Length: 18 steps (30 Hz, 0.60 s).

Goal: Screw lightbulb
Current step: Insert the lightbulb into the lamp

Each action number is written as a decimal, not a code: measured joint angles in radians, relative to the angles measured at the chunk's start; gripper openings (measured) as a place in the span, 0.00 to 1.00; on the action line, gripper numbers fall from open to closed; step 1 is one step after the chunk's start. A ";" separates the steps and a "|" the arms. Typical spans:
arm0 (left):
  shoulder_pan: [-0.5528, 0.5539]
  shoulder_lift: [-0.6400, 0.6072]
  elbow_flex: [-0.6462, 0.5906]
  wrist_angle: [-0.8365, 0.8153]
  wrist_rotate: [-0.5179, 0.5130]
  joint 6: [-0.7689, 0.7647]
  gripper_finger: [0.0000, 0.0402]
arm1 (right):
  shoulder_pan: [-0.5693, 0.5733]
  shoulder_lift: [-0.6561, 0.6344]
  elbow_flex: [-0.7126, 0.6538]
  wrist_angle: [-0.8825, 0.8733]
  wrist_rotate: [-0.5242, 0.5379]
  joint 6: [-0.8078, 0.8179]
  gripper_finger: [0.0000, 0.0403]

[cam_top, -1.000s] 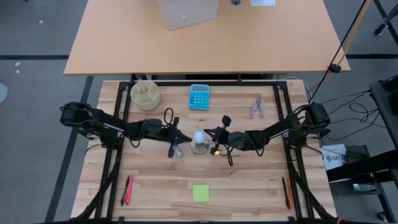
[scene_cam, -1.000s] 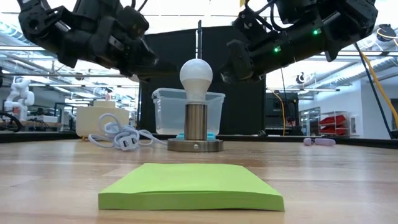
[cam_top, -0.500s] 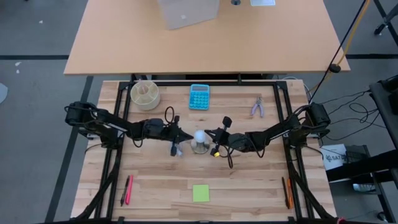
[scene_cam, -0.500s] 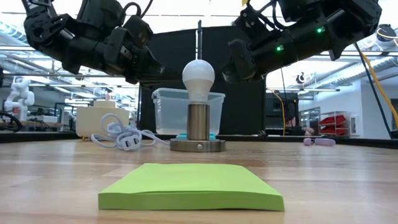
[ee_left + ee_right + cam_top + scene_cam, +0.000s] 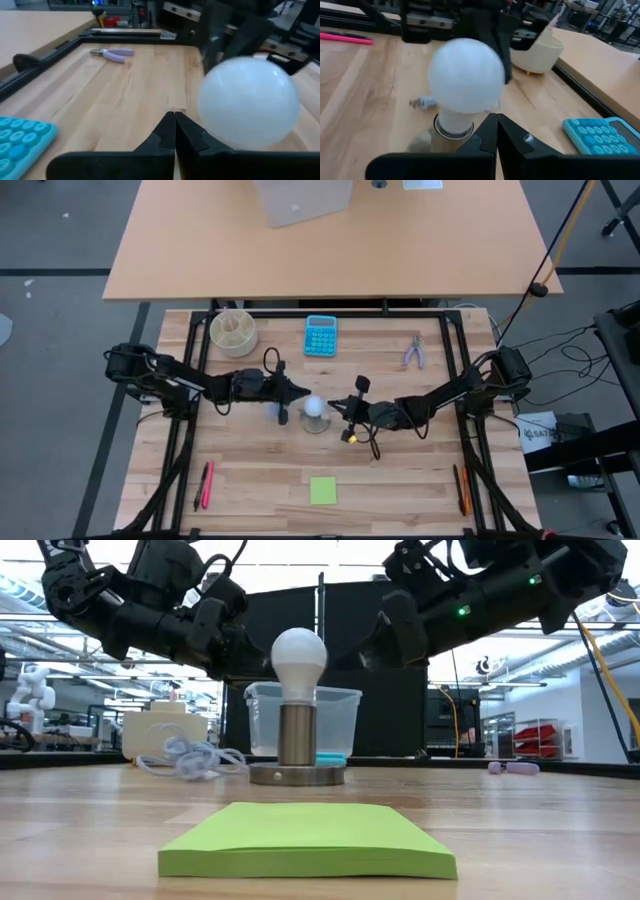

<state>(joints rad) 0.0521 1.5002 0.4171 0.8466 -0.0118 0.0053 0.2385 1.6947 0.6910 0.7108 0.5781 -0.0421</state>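
Observation:
The white lightbulb (image 5: 314, 407) stands upright, its base in a metal socket tube (image 5: 296, 735) on a round grey disc (image 5: 296, 775) at the table's middle. My left gripper (image 5: 302, 391) is shut, with its tip at the globe's far-left side; the globe fills the right part of the left wrist view (image 5: 248, 102). My right gripper (image 5: 334, 403) is shut, with its tip at the globe's right side; the bulb shows close ahead in the right wrist view (image 5: 466, 75). Both grippers hover at globe height, above the table. My left gripper's shut fingertips (image 5: 175, 120) stand level beside the globe's left side (image 5: 210, 107); I cannot tell whether they touch it. My right gripper's shut fingertips (image 5: 496, 120) stand level beside the bulb's globe, coming from the table's right; I cannot tell whether they touch it.
A white cord (image 5: 281, 415) lies just left of the socket. A teal calculator (image 5: 321, 335), a cream round holder (image 5: 233, 332) and pliers (image 5: 414, 352) lie along the far side. Green sticky notes (image 5: 323, 490) and pens (image 5: 206, 484) lie near the front edge.
The socket with the bulb has slid a little toward the table's near-left and stayed upright, and the cord beside it has stirred. My left gripper has gone a little toward the far edge. My right gripper has gone toward the near edge.

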 joint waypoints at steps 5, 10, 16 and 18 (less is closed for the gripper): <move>0.001 0.000 0.000 -0.009 -0.039 -0.017 0.00 | 0.012 0.000 0.000 -0.005 0.012 0.002 0.00; 0.000 -0.038 0.000 -0.080 -0.061 -0.011 0.00 | 0.018 0.000 0.000 -0.012 0.016 0.006 0.00; -0.017 -0.202 0.001 -0.206 -0.059 0.055 0.00 | 0.010 0.000 0.000 -0.012 0.029 0.009 0.00; -0.034 -0.248 0.001 -0.223 -0.020 0.086 0.00 | 0.002 0.000 0.000 -0.002 0.052 0.025 0.00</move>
<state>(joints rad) 0.0177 1.2524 0.4183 0.6237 -0.0314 0.0913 0.2400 1.6947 0.6910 0.7092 0.6304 -0.0168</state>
